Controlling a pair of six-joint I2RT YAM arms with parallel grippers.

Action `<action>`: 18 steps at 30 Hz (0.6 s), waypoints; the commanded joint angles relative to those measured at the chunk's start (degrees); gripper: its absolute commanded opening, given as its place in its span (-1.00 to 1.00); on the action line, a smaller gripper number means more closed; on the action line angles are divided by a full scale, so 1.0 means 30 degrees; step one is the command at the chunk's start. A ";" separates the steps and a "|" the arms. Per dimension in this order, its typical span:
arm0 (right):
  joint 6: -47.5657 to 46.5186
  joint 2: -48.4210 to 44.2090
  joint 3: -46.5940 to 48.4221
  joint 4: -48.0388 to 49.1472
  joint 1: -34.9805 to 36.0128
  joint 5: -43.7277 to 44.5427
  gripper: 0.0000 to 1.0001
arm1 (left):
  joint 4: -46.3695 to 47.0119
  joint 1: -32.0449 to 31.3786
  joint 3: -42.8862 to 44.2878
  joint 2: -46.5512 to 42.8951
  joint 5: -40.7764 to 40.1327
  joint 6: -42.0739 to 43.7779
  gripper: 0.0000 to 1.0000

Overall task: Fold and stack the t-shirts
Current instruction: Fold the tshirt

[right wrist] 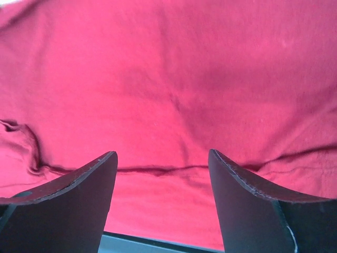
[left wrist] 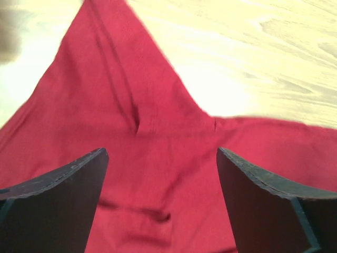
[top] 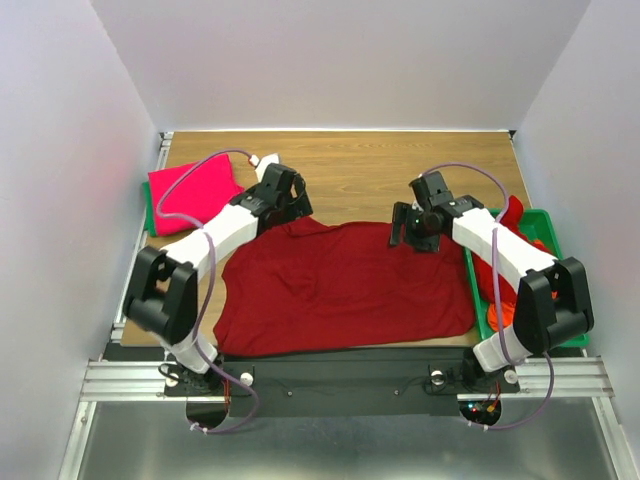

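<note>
Folding looked barely begun: the red shirt [top: 345,290] lay spread flat. Left gripper [left wrist: 160,155] and right gripper [right wrist: 162,155] hovered wide open and empty; next probably pinching its far edge.

It was a robotics lab test cell: plain white panel walls [top: 60,200] boxed in a light wooden tabletop [top: 360,165], and two white-and-black robot arms [top: 225,228] stood bolted to silver aluminium rails [top: 120,380].

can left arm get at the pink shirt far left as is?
Probably yes. The pink shirt lies uncovered right beside the left arm. The left gripper is open and empty above the dark red shirt, so swinging left looks unobstructed.
</note>
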 commanded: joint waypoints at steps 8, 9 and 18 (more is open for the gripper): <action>-0.0416 0.1340 0.1462 0.0125 0.0173 0.0884 0.51 | -0.0322 0.0289 0.1710 0.3098 0.0670 0.0543 0.65; -0.0416 0.1399 0.1433 0.0125 0.0173 0.0885 0.52 | -0.0205 0.0289 0.1651 0.3360 0.0962 0.0512 0.63; -0.0357 0.1927 0.1638 0.0124 0.0172 0.0885 0.52 | 0.0176 0.0289 0.1855 0.4739 0.1111 0.0571 0.51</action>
